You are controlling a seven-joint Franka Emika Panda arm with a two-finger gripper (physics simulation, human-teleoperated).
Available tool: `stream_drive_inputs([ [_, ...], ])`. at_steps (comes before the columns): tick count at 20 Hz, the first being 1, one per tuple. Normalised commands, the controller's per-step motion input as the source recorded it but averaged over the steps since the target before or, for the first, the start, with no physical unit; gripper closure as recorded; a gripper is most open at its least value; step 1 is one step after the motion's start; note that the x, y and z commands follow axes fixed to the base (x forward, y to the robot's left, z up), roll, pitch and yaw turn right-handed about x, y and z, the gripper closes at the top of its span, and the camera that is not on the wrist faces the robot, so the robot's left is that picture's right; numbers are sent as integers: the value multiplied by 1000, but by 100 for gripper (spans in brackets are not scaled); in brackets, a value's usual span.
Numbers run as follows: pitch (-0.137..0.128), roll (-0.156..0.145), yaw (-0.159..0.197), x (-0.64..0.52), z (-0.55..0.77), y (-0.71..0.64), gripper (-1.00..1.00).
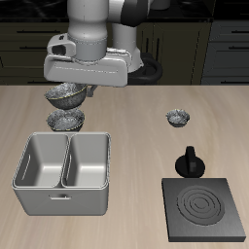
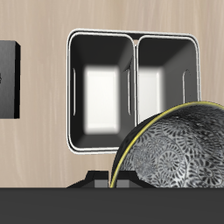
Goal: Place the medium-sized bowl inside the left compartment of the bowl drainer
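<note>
stove plate point(image 1: 203, 207): black, right at the worktop's point(image 1: 136, 117) front edge, dark knobbed thing point(image 1: 189, 161) just behind it
bowl drainer point(image 1: 64, 171): both basins bare
left compartment point(image 1: 88, 161): the basin nearer the stove plate
grey bowl point(image 1: 66, 121): sits behind the drainer
smallest bowl point(image 1: 177, 118): well off to the side
medium-sized bowl point(image 1: 67, 95): lifted, gripped by the end effector point(image 1: 76, 89), above that grey bowl

Even, bright simulator lighting, no cast shadows under objects on the table point(image 1: 126, 107), glare patches on drainer point(image 2: 133, 87) floors, sharp focus throughout.
</note>
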Motion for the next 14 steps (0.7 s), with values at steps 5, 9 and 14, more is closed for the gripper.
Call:
stream_drive_inputs([
  [5,-2,-22,17,387,-6,37,100],
  [9,25,14,-16,260,-58,145,100],
  [14,-4,-24,14,238,-36,60,100],
])
